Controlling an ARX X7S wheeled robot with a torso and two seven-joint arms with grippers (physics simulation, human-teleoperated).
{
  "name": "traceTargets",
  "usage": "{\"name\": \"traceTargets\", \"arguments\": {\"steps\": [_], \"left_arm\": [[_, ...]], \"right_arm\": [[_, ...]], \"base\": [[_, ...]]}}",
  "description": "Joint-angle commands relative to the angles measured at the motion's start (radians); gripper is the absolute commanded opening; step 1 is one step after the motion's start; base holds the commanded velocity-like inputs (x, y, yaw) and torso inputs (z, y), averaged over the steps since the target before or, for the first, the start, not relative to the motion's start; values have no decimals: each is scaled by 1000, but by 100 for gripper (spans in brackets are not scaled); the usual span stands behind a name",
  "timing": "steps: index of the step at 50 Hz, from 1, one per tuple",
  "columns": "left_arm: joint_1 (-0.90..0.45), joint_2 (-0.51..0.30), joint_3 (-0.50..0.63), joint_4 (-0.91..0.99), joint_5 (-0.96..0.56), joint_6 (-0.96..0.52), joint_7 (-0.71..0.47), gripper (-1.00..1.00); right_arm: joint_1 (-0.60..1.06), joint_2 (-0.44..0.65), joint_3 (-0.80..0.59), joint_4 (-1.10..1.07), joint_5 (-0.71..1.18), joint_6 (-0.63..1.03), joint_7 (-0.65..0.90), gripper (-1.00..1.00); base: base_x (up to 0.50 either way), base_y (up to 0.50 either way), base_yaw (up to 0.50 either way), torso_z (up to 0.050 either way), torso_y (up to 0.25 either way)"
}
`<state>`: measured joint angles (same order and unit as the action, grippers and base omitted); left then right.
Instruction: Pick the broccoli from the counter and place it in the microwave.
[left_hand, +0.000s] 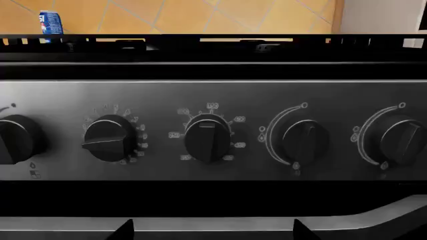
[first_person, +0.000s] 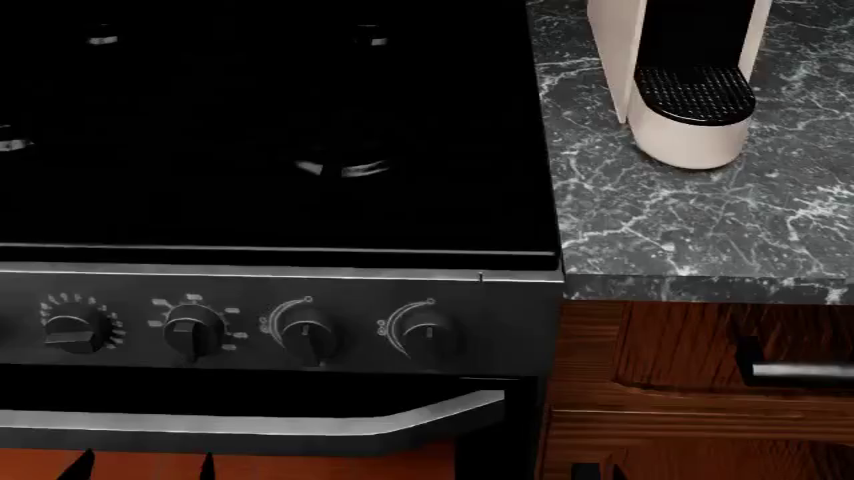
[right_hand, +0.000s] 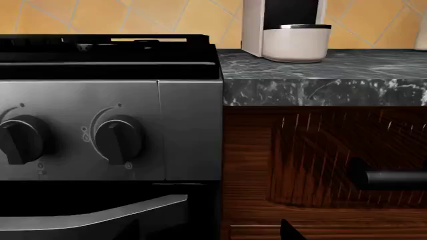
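Note:
The broccoli and the microwave are out of view in all frames. The black-green marble counter (first_person: 694, 220) lies right of the stove and also shows in the right wrist view (right_hand: 320, 65). My left gripper (left_hand: 213, 232) is open and empty, low in front of the stove's knob panel (left_hand: 213, 130); its fingertips (first_person: 83, 464) show at the bottom of the head view. My right gripper (right_hand: 212, 232) is open and empty, low in front of the stove's right end and the wooden cabinet (right_hand: 320, 150); one of its fingertips (first_person: 583, 470) shows in the head view.
A glossy black stove top (first_person: 267, 120) fills the left. A white coffee machine (first_person: 681, 120) stands on the counter. The oven door handle (first_person: 267, 425) juts out below the knobs. A drawer handle (first_person: 801, 372) sticks out of the cabinet. A blue can (left_hand: 51, 22) stands behind the stove.

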<state>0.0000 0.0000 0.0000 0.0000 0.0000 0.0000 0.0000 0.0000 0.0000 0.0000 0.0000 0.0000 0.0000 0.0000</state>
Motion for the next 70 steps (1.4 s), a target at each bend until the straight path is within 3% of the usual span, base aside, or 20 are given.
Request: {"name": "traceTargets", "arguments": {"steps": [1,18,60,63,66,70], "left_arm": [[2,-24,27,8,-24,-6,-27,100],[-77,-45,65,-76,-93,-28,-96,100],[-68,-109,103,-3,-193,-67,-127,100],[-36,-147,75,165,-247,-192,-142,100],[-26,-230,9,518,-390,-426,-175,100],[-82,-319,-115,797,-612,-669,-241,100]], "right_arm": [[-2,24,-28,-12,24,10,29,100],[62,61,-54,84,56,-27,83,100],[73,102,-112,57,118,-15,138,100],[57,123,-103,-67,113,93,171,100],[7,169,-54,-421,185,314,203,100],[18,238,-14,-748,225,561,236,100]], "base": [[0,0,0,0,0],[0,0,0,0,0],[0,0,0,49,49],[0,0,0,0,0],[0,0,0,0,0],[0,0,0,0,0]]}}
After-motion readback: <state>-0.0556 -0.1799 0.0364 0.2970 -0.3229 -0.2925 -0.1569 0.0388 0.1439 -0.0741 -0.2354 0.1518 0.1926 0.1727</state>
